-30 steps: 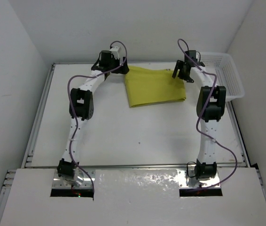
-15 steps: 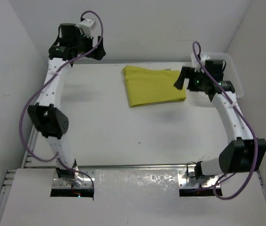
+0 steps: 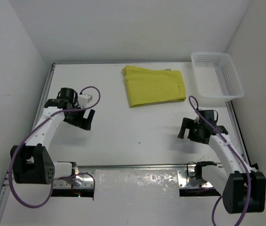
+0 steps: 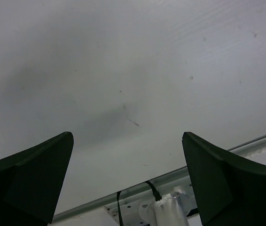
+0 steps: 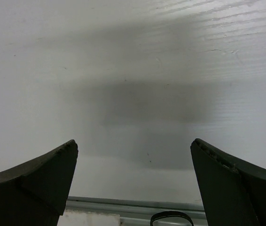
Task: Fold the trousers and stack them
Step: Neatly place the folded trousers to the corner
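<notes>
The mustard-yellow trousers [image 3: 154,86] lie folded into a flat rectangle at the far middle of the table [image 3: 133,132], with a bit of pale trim at the far right corner. My left gripper [image 3: 87,119] is open and empty over the left side of the table, well short of the trousers. My right gripper [image 3: 185,131] is open and empty over the right side, nearer the front. Both wrist views show only bare table between open fingers [image 4: 39,174] [image 5: 43,181]; the trousers are out of those views.
A white mesh basket [image 3: 220,75] stands at the far right corner, just right of the trousers. A metal rail [image 3: 137,165] runs along the table's near edge and shows in both wrist views. White walls close in the table on three sides.
Both arms have drawn back from the trousers' far corners toward the front of the table, left arm to the left, right arm to the right. The folded trousers have not moved.
</notes>
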